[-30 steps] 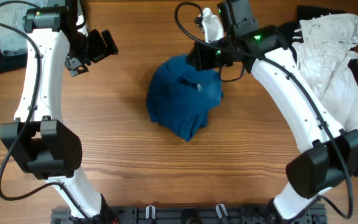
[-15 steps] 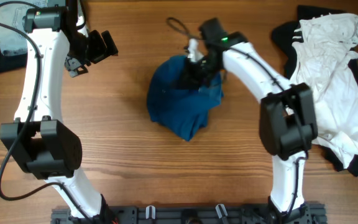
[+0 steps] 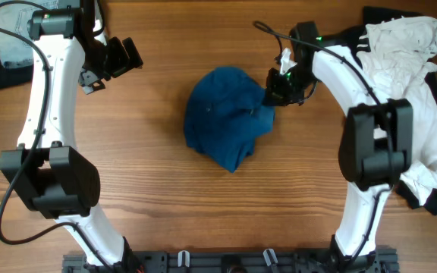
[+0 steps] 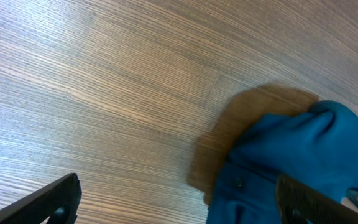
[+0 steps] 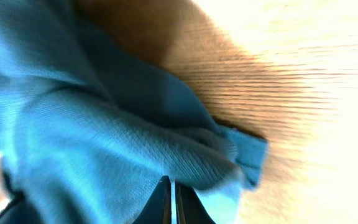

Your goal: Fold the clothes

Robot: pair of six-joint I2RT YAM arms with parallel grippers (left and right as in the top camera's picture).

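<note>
wood-grain table point(image 3: 158, 174) under everything. dark blue t-shirt point(image 3: 226, 121) crumpled at its centre; white garment point(image 3: 408, 76) heaped far right. my right gripper point(image 3: 278, 91), jaws pinched together on the shirt's right edge. my left gripper point(image 3: 114, 64), jaws wide apart, upper left, well apart from the cloth.

dark blue short-sleeved T-shirt of soft plain cloth point(image 3: 226, 125) is seen unfolded, bunched into a rounded, creased heap, no print. It is laid about mid-way between the left and right edges of the wooden table point(image 3: 150, 189), slightly toward the far edge.
</note>
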